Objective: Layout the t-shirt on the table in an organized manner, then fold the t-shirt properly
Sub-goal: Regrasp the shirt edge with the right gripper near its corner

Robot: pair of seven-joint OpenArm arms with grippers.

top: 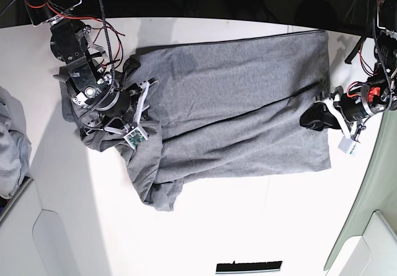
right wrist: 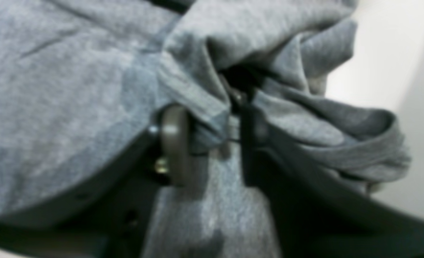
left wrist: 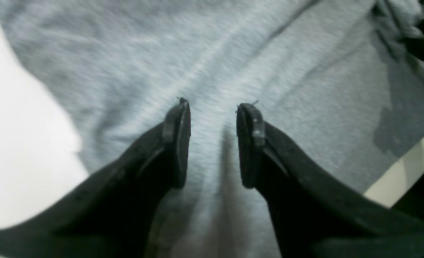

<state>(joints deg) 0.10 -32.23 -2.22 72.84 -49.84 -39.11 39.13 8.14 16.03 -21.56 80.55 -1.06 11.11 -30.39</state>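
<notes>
A pale grey-blue cloth bundle (top: 11, 142) lies bunched at the left edge of the overhead view, partly cut off by the frame. Below it sits a white panel with rounded corners (top: 46, 245), set at a slant in the lower left corner. A similar pale panel (top: 372, 245) fills the lower right corner. A short flat black strip (top: 248, 267) lies near the bottom edge, a little right of centre. Along the top runs a dark background with tangled red and black cables (top: 56, 3)
</notes>
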